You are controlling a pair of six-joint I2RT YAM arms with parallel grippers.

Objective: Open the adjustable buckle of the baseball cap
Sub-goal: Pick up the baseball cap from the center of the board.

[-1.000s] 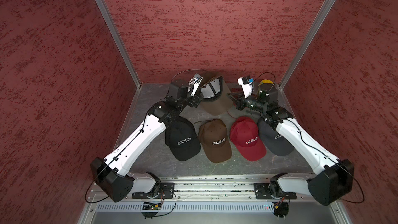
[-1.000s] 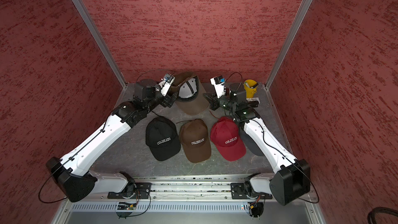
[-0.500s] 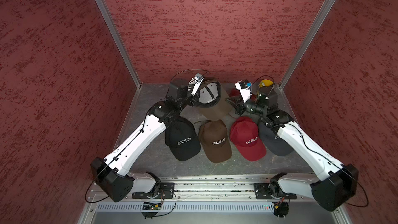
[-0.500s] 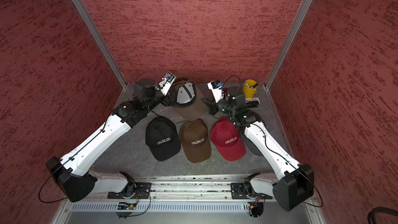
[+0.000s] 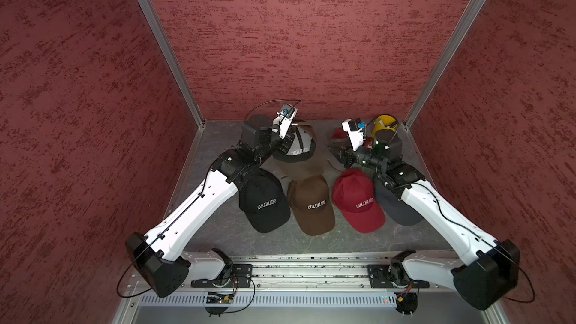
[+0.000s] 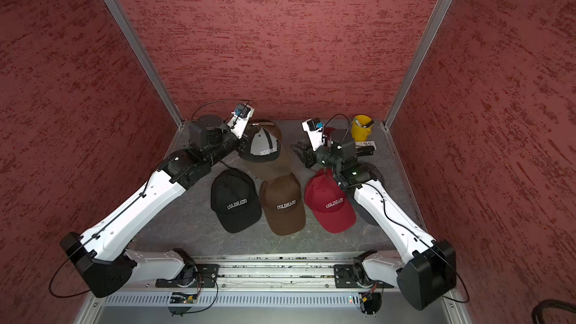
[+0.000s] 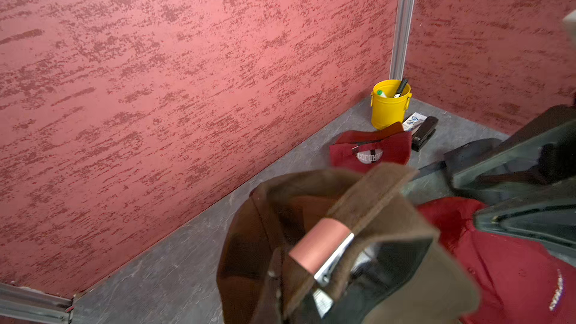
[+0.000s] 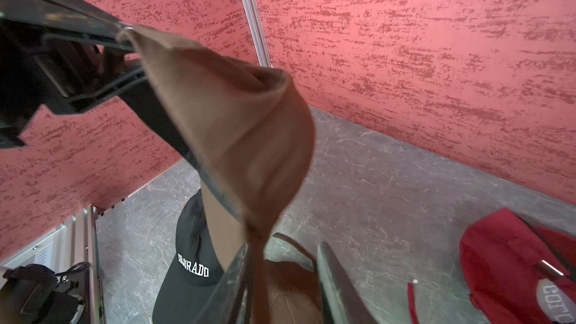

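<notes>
The brown baseball cap (image 5: 296,151) hangs at the back of the table, its white lining facing up in both top views (image 6: 265,148). My left gripper (image 5: 282,146) is shut on its rear edge. In the left wrist view the copper buckle (image 7: 318,244) sits on the brown strap (image 7: 371,194) right in front of the camera, and the cap hides my fingers. My right gripper (image 5: 335,151) stands open just right of the cap. In the right wrist view (image 8: 286,282) a strap end (image 8: 258,269) hangs against one finger (image 8: 237,275).
A black cap (image 5: 265,204), a brown cap (image 5: 311,204) and a red cap (image 5: 358,201) lie in a row in front. A dark cap (image 5: 402,213) lies under the right arm. A yellow bucket (image 5: 385,123), another red cap (image 7: 371,151) and a stapler (image 7: 424,132) occupy the back right corner.
My left gripper has shut on the brown cap. My right gripper has opened and moved slightly toward the front, and the cap has sunk lower.
</notes>
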